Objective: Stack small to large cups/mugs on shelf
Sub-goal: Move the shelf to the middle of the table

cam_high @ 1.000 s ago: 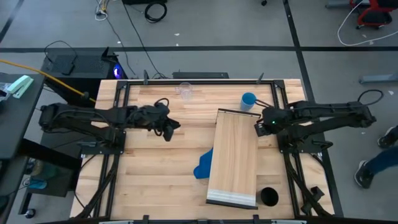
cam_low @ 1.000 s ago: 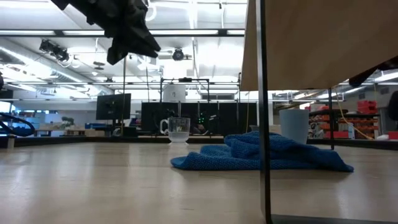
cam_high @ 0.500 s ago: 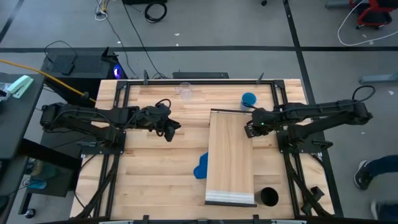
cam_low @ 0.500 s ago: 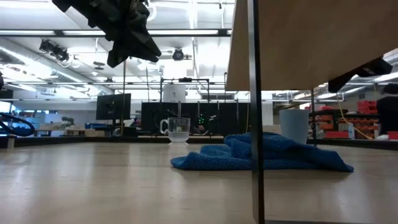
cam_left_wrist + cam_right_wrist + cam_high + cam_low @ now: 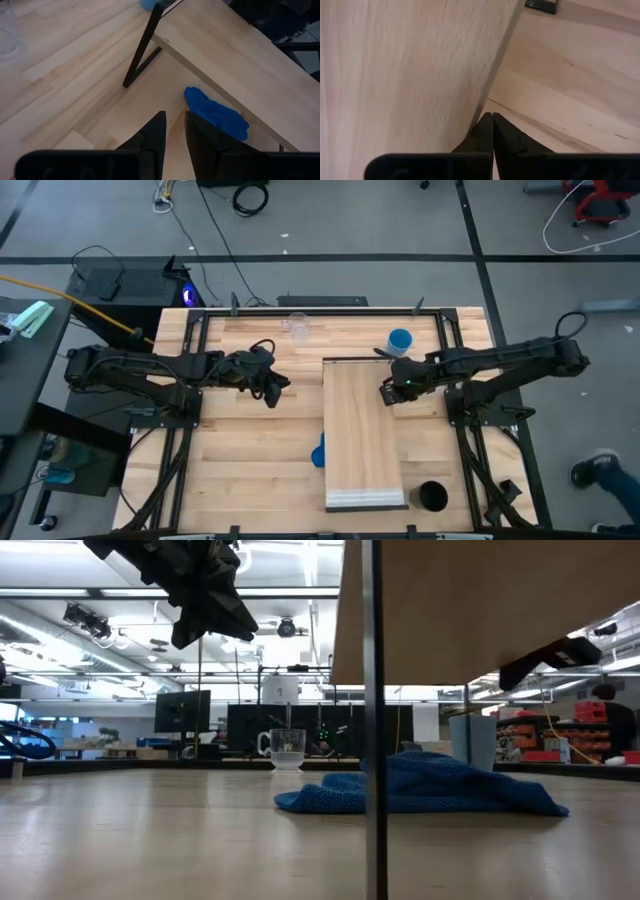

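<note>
across the middle of the bench [image 5: 250, 450], the shelf [image 5: 360, 430] now sits further toward your left arm than a second ago and squarer to the edges, nearly covering the blue cloth [image 5: 318, 452]. your right gripper [image 5: 387, 392] is against its long edge with fingers pinched shut on nothing, so read this as a push. your left gripper [image 5: 270, 392] hovers well apart, fingers a narrow gap, empty. no cup is stacked: black cup [image 5: 432, 497] by the metal end, blue cup [image 5: 399, 340] and clear cup [image 5: 297, 324] at the far side.
</note>
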### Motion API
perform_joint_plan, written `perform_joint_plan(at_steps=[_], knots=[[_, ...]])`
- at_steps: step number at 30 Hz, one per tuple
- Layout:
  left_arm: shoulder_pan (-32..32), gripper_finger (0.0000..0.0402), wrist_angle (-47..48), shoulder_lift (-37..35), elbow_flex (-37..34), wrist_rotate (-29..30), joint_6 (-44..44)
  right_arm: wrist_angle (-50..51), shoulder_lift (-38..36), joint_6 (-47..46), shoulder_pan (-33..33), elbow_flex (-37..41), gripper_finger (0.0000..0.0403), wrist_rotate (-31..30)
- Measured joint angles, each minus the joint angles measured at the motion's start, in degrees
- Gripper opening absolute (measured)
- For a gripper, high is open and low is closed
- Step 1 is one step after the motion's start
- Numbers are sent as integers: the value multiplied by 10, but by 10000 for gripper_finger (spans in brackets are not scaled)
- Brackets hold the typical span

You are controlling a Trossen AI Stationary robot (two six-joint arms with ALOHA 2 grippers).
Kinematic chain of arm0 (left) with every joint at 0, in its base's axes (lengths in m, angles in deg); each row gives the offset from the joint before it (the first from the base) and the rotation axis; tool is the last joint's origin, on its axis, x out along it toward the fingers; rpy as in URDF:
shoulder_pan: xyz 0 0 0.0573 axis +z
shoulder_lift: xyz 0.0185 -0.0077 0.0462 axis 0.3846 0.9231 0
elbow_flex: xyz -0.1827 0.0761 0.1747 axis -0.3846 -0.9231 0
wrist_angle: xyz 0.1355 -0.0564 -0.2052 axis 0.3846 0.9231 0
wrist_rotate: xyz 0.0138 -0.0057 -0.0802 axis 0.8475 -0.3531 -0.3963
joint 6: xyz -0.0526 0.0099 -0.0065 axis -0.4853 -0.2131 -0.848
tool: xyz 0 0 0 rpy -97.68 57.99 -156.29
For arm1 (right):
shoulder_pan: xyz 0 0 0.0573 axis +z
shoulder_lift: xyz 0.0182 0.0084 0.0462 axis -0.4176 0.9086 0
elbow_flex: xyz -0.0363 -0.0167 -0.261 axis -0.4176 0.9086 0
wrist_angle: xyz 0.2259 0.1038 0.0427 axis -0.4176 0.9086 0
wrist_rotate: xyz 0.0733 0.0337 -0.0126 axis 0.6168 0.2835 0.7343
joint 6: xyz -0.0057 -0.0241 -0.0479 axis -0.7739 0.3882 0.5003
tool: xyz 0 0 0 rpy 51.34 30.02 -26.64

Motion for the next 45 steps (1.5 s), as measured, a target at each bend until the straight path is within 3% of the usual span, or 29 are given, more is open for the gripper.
perform_joint_plan(at_steps=[6, 11, 19, 26, 33, 45], knots=[[0, 71, 8, 0, 0, 0, 0, 6, 34, 27, 0, -32, 5, 7], [-3, 74, 11, 0, 0, 0, -13, 73, 26, 10, 23, -35, 5, 13], [-31, 77, -7, 12, 0, -1, -52, 88, 11, -98, 144, -35, 5, 23], [-56, 69, -108, 89, 1, -2, -80, 39, 26, -171, 226, -35, 5, 18], [-80, 71, -146, 133, 0, -5, -122, -24, 61, -176, 240, -35, 5, 12], [-104, 70, -162, 143, 0, -5, -140, -87, 95, -171, 237, -35, 5, 19]])
